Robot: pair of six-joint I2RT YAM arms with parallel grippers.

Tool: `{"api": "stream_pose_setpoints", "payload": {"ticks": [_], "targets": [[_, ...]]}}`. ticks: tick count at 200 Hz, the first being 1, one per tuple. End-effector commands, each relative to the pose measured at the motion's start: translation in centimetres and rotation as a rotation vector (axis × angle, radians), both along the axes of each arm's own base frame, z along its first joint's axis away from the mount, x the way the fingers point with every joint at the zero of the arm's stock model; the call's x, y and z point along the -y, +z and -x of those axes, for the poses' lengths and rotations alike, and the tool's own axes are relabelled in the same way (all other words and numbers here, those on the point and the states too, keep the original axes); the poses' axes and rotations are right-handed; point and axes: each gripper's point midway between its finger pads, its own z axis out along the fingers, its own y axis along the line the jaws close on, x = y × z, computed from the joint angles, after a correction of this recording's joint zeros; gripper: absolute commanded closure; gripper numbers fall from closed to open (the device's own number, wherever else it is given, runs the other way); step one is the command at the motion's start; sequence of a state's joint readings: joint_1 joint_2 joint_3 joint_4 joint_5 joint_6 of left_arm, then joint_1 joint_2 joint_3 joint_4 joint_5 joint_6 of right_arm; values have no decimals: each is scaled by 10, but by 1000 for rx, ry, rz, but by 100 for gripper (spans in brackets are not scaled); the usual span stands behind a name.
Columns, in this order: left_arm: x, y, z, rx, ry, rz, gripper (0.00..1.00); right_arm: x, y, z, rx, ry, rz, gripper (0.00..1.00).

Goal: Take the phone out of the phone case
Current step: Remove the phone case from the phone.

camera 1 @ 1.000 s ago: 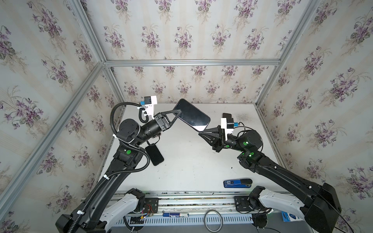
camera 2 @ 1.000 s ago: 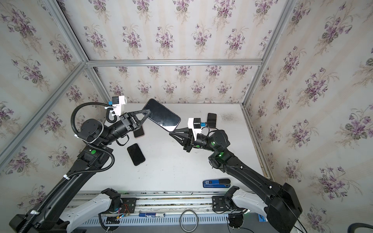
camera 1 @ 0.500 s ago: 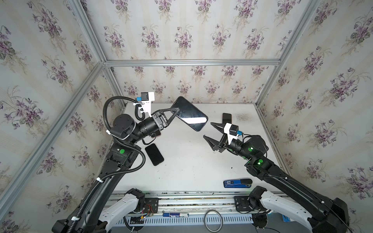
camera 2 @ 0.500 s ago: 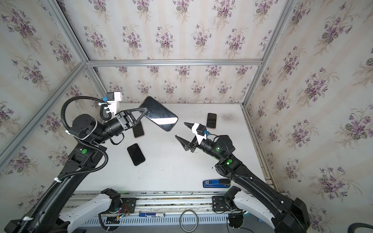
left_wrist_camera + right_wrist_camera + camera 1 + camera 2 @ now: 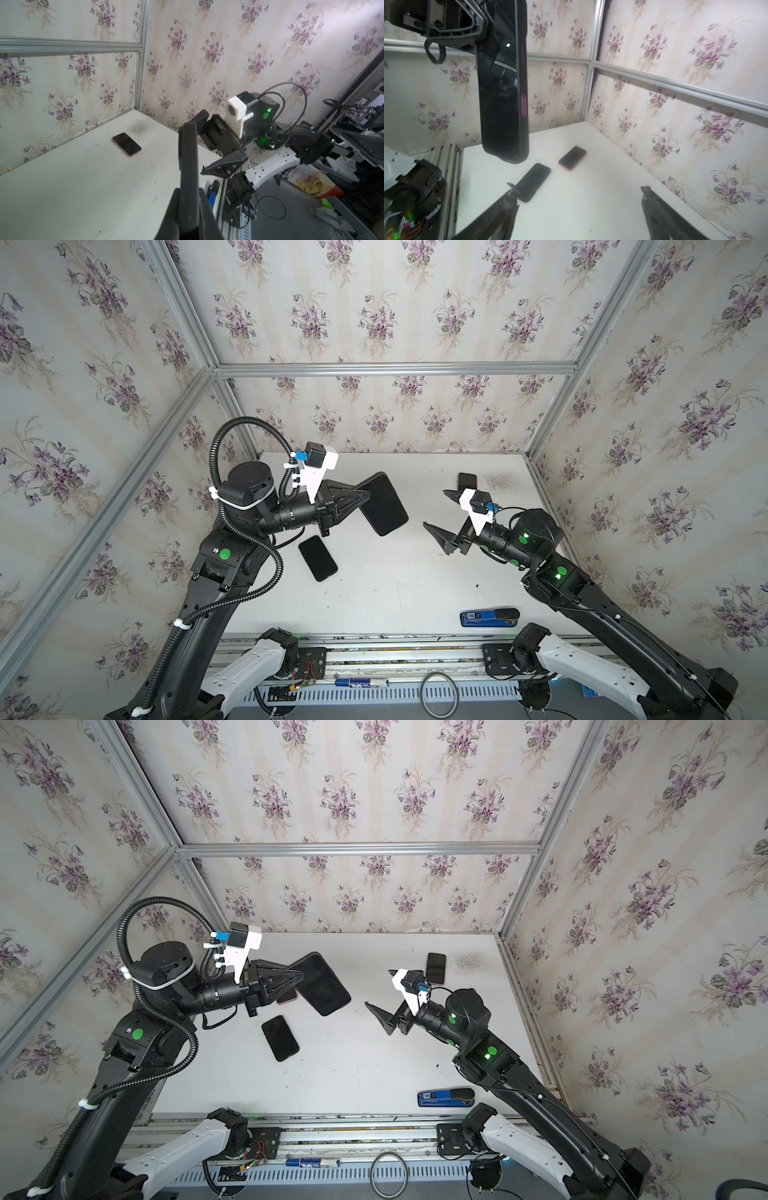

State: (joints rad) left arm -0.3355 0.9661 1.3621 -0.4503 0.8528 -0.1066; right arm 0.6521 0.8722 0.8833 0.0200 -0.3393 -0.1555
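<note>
Over the white tabletop [image 5: 395,593], ctr-left in a top view, the black slab phone in its black case [image 5: 382,504] is pinched at one end by the left gripper [image 5: 362,497]. The right gripper [image 5: 434,508], right of ctr, is spread wide w/ nothing held.

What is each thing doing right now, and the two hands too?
cased phone: up in the air, in its case.
left hand: shut on cased phone.
right hand: open, empty.
black phone: flat on table, screen dark.
pink phone: flat on table, partly under left hand.
far phone: flat on table.
blue tool: lying at front edge.
</note>
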Motion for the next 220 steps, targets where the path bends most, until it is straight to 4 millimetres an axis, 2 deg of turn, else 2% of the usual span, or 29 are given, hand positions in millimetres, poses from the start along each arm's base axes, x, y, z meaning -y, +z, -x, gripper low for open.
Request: {"api": "stream_pose_setpoints", "payload": {"ticks": [1,32,53,71,137,220], "targets": [[3,-4,25,184,-123,-67,100,-16,-31,18,-106,163,150,8],[3,-10,38,230,-183,-92,100,-28,-47,35,-154,311,217,15],[5,-15,39,243,-209,-108,100,-33,-46,57,-157,448,210,20],[6,-17,40,251,-235,-113,100,-34,-44,67,-151,512,214,24],[9,-26,41,250,-271,-116,100,-41,-54,72,-214,607,267,42],[10,-29,42,247,-271,-120,100,-53,-34,73,-217,666,154,53]]}}
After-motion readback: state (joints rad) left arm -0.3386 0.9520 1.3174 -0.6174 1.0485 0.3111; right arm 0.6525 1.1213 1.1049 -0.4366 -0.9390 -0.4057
